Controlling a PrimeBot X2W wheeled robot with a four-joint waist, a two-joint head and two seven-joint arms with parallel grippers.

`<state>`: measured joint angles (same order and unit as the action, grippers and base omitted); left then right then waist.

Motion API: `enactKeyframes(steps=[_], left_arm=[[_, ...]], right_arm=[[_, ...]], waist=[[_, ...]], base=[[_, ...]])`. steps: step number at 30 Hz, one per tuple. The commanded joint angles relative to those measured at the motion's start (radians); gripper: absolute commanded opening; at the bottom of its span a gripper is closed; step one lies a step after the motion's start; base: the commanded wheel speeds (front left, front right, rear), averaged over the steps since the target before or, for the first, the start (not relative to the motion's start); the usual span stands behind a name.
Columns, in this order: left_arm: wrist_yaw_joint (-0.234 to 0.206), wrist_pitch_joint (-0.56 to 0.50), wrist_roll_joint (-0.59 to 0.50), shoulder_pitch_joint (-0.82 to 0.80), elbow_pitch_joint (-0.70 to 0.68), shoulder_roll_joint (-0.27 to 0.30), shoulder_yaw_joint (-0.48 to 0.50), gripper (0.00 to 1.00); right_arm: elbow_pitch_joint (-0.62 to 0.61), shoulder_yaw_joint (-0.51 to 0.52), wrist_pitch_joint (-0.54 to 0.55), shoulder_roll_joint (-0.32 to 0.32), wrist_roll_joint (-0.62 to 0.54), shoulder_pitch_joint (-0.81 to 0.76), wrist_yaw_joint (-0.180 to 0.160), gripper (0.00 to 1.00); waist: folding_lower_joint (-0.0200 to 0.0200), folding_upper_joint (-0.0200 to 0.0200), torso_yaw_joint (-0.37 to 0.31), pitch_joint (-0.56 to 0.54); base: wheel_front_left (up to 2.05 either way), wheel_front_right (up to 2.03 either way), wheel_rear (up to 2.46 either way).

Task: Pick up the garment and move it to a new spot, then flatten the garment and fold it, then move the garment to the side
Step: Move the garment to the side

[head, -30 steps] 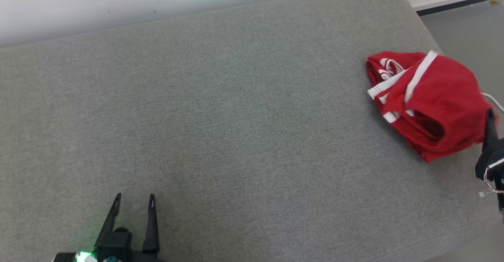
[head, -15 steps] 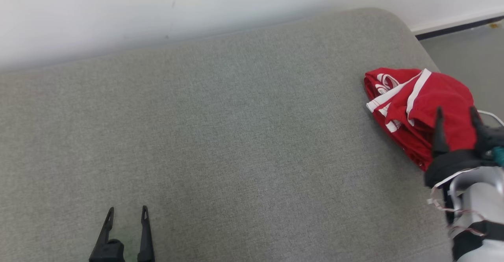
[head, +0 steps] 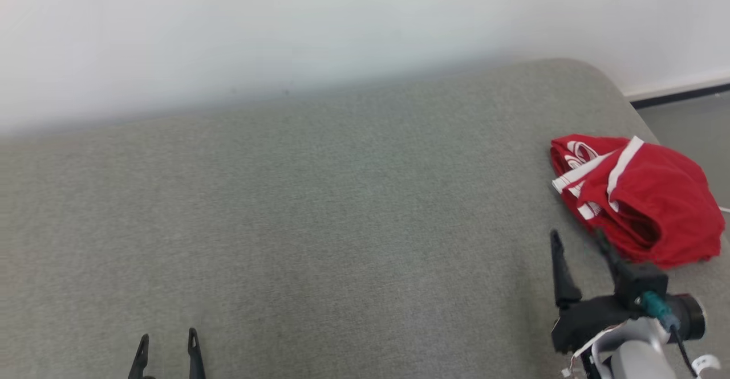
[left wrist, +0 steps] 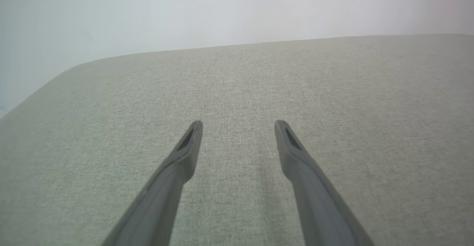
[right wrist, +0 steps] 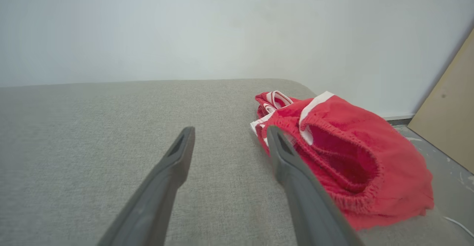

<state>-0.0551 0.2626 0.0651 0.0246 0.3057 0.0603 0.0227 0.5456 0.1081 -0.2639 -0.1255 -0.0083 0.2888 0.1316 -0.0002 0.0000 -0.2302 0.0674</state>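
Note:
The garment (head: 644, 202) is a red piece with white stripes, lying bunched at the right end of the grey cushioned surface (head: 319, 214). In the right wrist view the garment (right wrist: 344, 157) lies just right of my right fingers. My right gripper (head: 576, 239) stands open just left of and in front of the garment, with nothing between its fingers. My left gripper (head: 166, 340) is open at the lower left, far from the garment, and the left wrist view shows the left gripper (left wrist: 239, 125) over bare grey fabric.
A white wall (head: 285, 31) runs behind the surface. The surface's rounded right end drops to a grey floor (head: 696, 122). A tan board (right wrist: 450, 120) leans against the wall at the right. A thin white cable (right wrist: 459, 225) lies near the garment.
The head camera has tilted, shifting the whole picture down. My right gripper has pulled back from the garment's right side to its near-left edge. The garment lies where it was.

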Motion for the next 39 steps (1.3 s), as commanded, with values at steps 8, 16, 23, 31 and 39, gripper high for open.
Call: enactKeyframes(steps=[8,16,23,31,39], left_arm=[[0.018,0.003,0.014,0.038,-0.010,-0.008,0.013,1.00],[0.036,0.003,0.011,0.054,-0.010,-0.010,0.030,1.00],[0.054,0.003,0.009,0.058,-0.003,-0.010,0.034,1.00],[0.063,0.003,0.036,0.069,0.002,-0.010,0.025,1.00],[0.058,0.003,0.059,0.068,-0.010,-0.010,0.010,1.00]], right_arm=[[-0.054,-0.050,0.001,0.026,0.023,-0.098,-0.003,1.00],[-0.096,-0.104,0.001,0.049,0.035,-0.148,-0.003,1.00],[-0.116,-0.147,0.001,0.066,0.037,-0.166,-0.003,1.00],[-0.138,-0.135,0.001,0.074,0.024,-0.179,-0.003,1.00],[-0.128,-0.127,0.001,0.075,0.009,-0.188,-0.003,1.00]], waist=[[0.0002,0.0000,0.089,-0.056],[0.0002,0.0000,0.121,-0.081],[0.0002,0.0000,0.154,-0.104],[0.0002,0.0000,0.176,-0.120],[0.0002,0.0000,0.185,-0.111]], base=[[0.00,0.00,0.00],[0.00,0.00,0.00],[0.00,0.00,0.00],[0.00,0.00,0.00],[0.00,0.00,0.00]])
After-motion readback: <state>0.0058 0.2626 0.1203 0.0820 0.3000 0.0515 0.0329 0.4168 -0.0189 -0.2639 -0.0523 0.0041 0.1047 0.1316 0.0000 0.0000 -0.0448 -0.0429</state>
